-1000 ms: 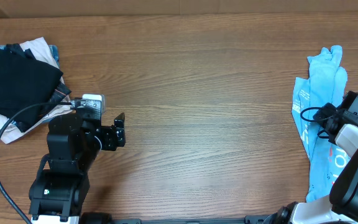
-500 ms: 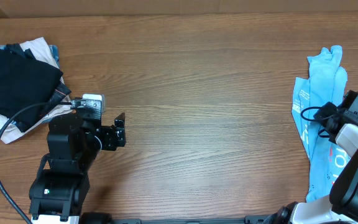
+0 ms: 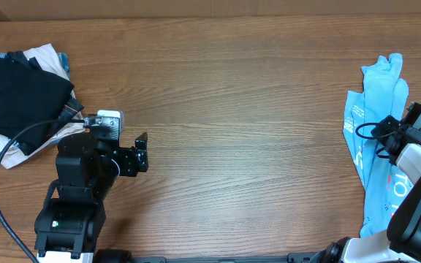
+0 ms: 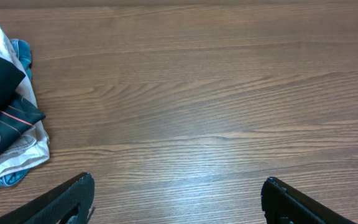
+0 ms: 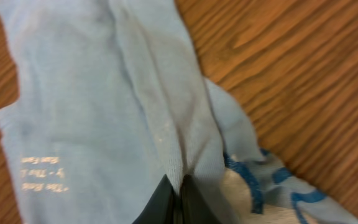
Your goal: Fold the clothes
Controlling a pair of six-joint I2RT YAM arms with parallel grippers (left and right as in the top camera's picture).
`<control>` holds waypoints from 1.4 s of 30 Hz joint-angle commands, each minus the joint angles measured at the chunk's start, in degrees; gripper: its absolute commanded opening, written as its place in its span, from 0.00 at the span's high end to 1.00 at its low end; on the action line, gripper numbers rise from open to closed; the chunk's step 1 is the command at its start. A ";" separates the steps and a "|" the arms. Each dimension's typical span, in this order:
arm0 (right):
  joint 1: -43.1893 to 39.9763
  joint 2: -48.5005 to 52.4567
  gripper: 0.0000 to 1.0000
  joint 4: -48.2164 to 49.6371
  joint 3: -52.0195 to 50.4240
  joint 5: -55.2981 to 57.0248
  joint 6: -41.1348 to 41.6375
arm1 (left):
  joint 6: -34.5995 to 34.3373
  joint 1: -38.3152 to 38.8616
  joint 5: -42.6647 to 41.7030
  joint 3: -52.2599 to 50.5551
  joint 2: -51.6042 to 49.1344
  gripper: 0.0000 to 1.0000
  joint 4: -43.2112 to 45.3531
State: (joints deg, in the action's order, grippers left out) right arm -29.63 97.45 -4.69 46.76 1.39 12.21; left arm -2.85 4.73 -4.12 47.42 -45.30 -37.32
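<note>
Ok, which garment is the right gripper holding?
The light blue T-shirt at the right edge; the right gripper is pinched on a fold of it. The black garment and white garments lie piled at far left.

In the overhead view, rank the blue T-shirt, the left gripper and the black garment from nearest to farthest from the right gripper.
1. blue T-shirt, far right, pinched in the right gripper.
2. left gripper, left of centre, open.
3. black garment, far left, at the back.
</note>
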 commanded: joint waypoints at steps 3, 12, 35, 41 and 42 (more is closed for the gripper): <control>3.26 -4.68 0.96 -3.54 6.49 -20.26 -0.22 | -0.13 -0.22 -0.17 1.49 -0.09 0.11 0.09; 32.02 -4.98 0.96 -9.66 17.35 -22.03 -0.55 | -0.15 -0.22 -0.17 1.49 -0.59 0.09 0.24; 38.42 -6.88 0.00 -16.70 19.87 9.33 0.28 | -4.04 -0.11 -9.55 1.49 -8.68 0.00 2.12; 29.53 -7.19 0.00 -25.14 19.87 7.32 0.28 | -5.46 6.32 -9.46 1.49 -14.62 0.00 5.51; 27.93 -7.19 0.00 -26.27 19.87 7.32 0.28 | -6.56 8.90 -9.42 1.49 -16.33 0.00 7.06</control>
State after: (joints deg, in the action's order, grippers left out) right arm 1.85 92.03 -29.28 65.36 9.45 12.08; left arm -6.35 8.05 -11.44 47.44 -58.00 -32.77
